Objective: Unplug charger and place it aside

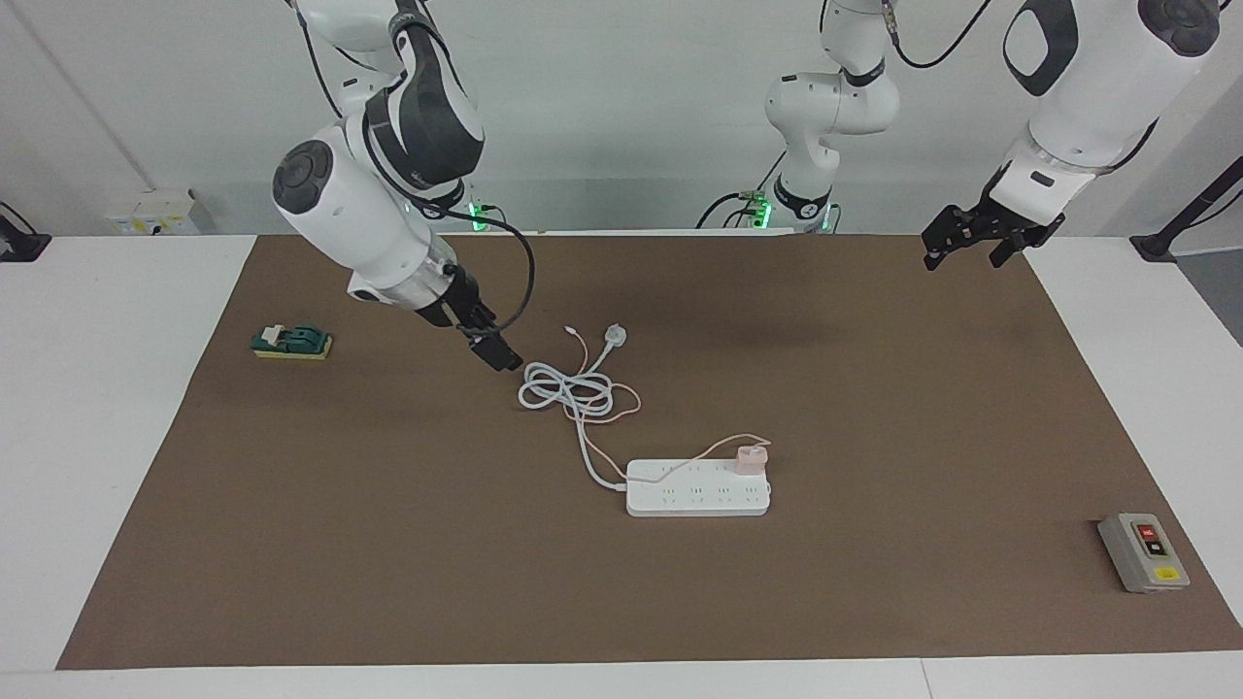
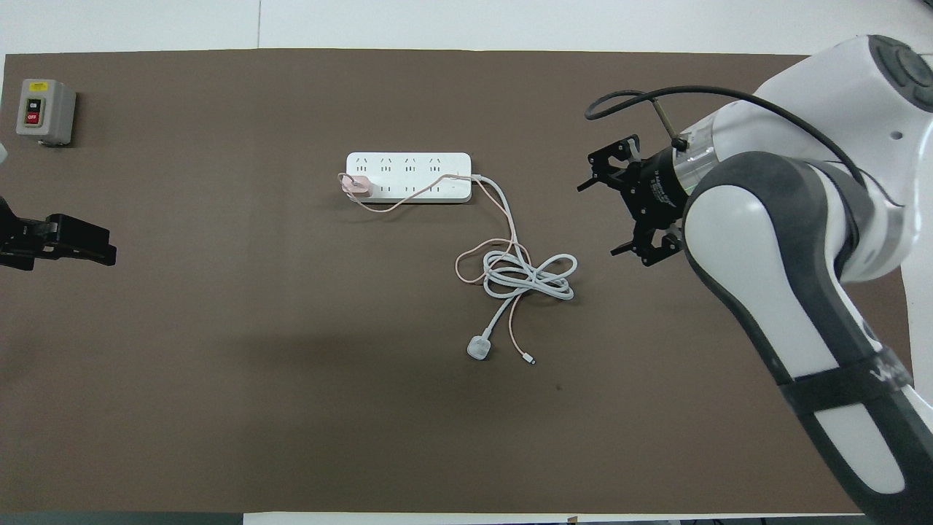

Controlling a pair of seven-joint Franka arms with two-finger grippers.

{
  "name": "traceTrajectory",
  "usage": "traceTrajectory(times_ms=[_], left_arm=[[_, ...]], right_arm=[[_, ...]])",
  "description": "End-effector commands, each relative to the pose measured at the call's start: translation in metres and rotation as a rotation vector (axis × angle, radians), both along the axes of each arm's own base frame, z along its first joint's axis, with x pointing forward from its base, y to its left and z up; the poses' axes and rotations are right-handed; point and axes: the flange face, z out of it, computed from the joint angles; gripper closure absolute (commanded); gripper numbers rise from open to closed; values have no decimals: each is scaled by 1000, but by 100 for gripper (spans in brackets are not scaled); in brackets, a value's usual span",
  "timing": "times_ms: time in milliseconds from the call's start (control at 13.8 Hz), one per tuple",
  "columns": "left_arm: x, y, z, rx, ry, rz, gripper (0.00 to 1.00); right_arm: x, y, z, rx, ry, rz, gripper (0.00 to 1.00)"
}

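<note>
Charger [image 1: 750, 458] sits plugged into the power strip [image 1: 697, 487], at the strip's end toward the left arm, well apart from our right gripper [image 1: 493, 347]. Right gripper hangs in the air over the mat [image 1: 874, 408], jaws spread wide in the overhead view, holding nothing. Just beside it, charger-ward, lies the white cord coil [image 1: 567, 390] with the pink cable [image 1: 621, 400] tangled through it; the strip and charger come after that. Left gripper [image 1: 966, 238] waits over the mat's edge at its own end, open, empty.

Risks as we see them: a low pass snags the coil and drags the strip. Pulling the charger with the strip unbraced probably lifts the strip too. Tangled pink cable may tug the coil during set-aside.
</note>
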Motion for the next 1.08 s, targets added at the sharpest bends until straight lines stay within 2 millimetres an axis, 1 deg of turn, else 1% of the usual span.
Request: traceTrajectory(times_ms=[0, 72, 144, 217, 289, 361, 433, 506, 578, 650, 722, 794, 867, 939, 1011], left_arm=[[-13, -3, 2, 8, 35, -11, 0], [-19, -1, 3, 9, 64, -6, 0], [-20, 0, 5, 12, 69, 19, 0], [-18, -2, 5, 27, 58, 116, 0], [-16, -5, 4, 40, 40, 232, 0], [-12, -17, 4, 41, 6, 277, 0], [-10, -27, 5, 43, -17, 351, 0], [-7, -31, 4, 49, -30, 475, 0], [-2, -39, 4, 40, -53, 594, 0], [3, -49, -1, 35, -60, 667, 0], [11, -55, -7, 40, -63, 755, 0], [23, -71, -22, 52, -66, 865, 0], [43, -106, -52, 95, -52, 974, 0], [65, -128, -76, 127, -39, 1071, 0], [83, -138, -86, 120, -58, 1180, 0]], right_arm=[[20, 28, -30, 89, 68, -160, 0], [30, 39, -45, 120, 98, -213, 0], [42, 56, -62, 142, 130, -263, 0], [53, 71, -77, 158, 150, -302, 0], [61, 77, -94, 193, 178, -354, 0], [65, 78, -105, 228, 189, -396, 0], [66, 86, -116, 253, 196, -418, 0], [66, 95, -125, 271, 205, -435, 0], [68, 96, -134, 291, 216, -464, 0], [69, 97, -140, 297, 217, -477, 0], [66, 104, -146, 293, 223, -472, 0], [72, 102, -155, 296, 236, -472, 0], [79, 113, -166, 313, 247, -470, 0], [81, 117, -181, 305, 256, -468, 0], [85, 121, -187, 307, 248, -447, 0]])
